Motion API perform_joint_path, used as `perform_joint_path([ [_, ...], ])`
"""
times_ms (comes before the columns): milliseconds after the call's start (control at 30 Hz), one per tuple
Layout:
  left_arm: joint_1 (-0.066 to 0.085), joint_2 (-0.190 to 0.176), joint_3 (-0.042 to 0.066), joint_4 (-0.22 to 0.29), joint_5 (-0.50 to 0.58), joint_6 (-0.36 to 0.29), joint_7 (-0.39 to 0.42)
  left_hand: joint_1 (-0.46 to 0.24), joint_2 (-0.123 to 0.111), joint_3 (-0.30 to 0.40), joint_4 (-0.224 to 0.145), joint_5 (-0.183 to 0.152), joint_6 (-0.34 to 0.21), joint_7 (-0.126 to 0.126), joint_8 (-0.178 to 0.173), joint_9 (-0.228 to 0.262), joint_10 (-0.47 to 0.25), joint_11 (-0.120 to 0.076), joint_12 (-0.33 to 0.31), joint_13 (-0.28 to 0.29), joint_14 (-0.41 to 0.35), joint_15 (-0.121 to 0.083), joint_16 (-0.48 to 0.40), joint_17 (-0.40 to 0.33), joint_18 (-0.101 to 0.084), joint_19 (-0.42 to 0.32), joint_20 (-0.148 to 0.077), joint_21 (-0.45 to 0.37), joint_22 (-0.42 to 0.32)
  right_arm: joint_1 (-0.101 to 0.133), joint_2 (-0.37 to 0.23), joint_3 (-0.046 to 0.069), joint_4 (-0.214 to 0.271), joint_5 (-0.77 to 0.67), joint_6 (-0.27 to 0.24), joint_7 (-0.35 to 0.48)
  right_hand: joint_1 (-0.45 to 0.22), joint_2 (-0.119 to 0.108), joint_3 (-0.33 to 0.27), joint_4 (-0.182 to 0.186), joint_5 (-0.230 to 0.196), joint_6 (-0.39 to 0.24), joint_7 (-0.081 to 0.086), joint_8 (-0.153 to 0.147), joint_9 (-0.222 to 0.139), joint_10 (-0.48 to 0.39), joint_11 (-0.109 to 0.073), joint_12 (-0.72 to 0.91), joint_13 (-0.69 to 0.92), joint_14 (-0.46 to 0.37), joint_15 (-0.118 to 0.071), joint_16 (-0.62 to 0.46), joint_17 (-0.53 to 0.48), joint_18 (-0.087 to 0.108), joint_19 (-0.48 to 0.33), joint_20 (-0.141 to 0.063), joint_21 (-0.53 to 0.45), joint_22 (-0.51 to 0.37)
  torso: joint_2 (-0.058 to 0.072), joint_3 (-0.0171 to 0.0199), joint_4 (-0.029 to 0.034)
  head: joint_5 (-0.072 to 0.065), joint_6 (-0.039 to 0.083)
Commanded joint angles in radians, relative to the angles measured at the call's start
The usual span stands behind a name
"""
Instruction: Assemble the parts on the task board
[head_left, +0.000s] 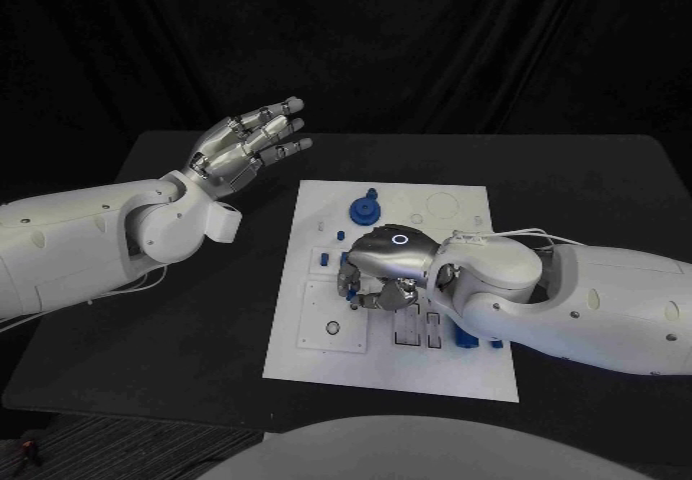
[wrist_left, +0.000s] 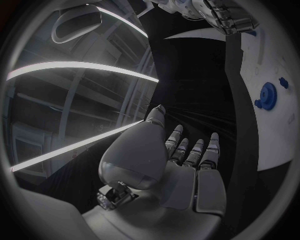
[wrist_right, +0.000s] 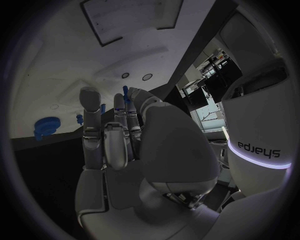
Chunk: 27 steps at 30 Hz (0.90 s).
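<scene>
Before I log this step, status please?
Left robot hand open, raised off the task board. Right robot hand down over the board's middle, grasp unclear. Blue gear clear.

Left hand (head_left: 238, 145) raised, fingers (head_left: 281, 125) spread

I'm working in what looks like a robotics lab: a black table (head_left: 173, 340) backed by a black curtain (head_left: 433, 60), and long ceiling light strips (wrist_left: 75, 67) overhead.

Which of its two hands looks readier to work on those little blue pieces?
Probably the right robot hand: it hangs over the white board among the blue pieces. The left robot hand is raised off beside the board.
</scene>
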Motion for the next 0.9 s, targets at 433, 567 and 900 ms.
perform_joint_path([
  [433, -0.001, 0.001, 0.001, 0.001, 0.007, 0.016, 0.094, 0.008, 0.007, 0.003, -0.007, 0.007, 0.000, 0.006, 0.006, 0.001, 0.001, 0.008, 0.004, 0.002, 0.004, 0.000, 0.008, 0.001, -0.010, 0.007, 0.001, 0.003, -0.001, -0.004, -0.012, 0.000, 0.014, -0.001, 0.046, -0.015, 0.001, 0.006, 0.004, -0.006, 0.006, 0.003, 0.001, -0.010, -0.004, 0.004, 0.000, -0.008, 0.000, 0.040, -0.007, -0.002, -0.006, 0.022, -0.004, -0.007, -0.023, 0.040, 0.000, 0.0001, -0.0002, 0.005, 0.000],
  [567, -0.001, 0.002, 0.001, 0.000, 0.007, 0.017, 0.093, 0.008, 0.007, 0.003, -0.007, 0.007, 0.000, 0.006, 0.006, 0.001, 0.001, 0.008, 0.004, 0.002, 0.004, 0.000, 0.008, 0.001, -0.010, 0.007, 0.001, 0.003, -0.001, -0.004, -0.015, 0.000, 0.017, -0.001, 0.052, -0.020, 0.000, 0.005, 0.004, -0.007, 0.006, 0.001, 0.002, -0.011, -0.005, 0.003, 0.001, -0.010, -0.001, 0.039, -0.006, -0.004, -0.009, 0.022, -0.005, -0.007, -0.026, 0.040, 0.000, 0.0002, -0.0002, 0.004, 0.000],
  [900, -0.002, 0.005, 0.001, -0.003, 0.007, 0.020, 0.090, 0.008, 0.008, 0.003, -0.008, 0.008, 0.000, 0.006, 0.007, 0.001, 0.001, 0.008, 0.005, 0.002, 0.005, 0.000, 0.008, 0.002, -0.010, 0.008, 0.001, 0.004, 0.000, -0.004, -0.016, 0.000, 0.012, -0.013, 0.072, -0.031, 0.001, 0.006, 0.006, -0.008, 0.008, 0.001, 0.002, -0.013, -0.005, 0.003, 0.001, -0.011, -0.001, 0.039, -0.006, -0.004, -0.010, 0.022, -0.006, -0.007, -0.029, 0.040, 0.000, 0.0001, -0.0005, 0.003, 0.000],
])
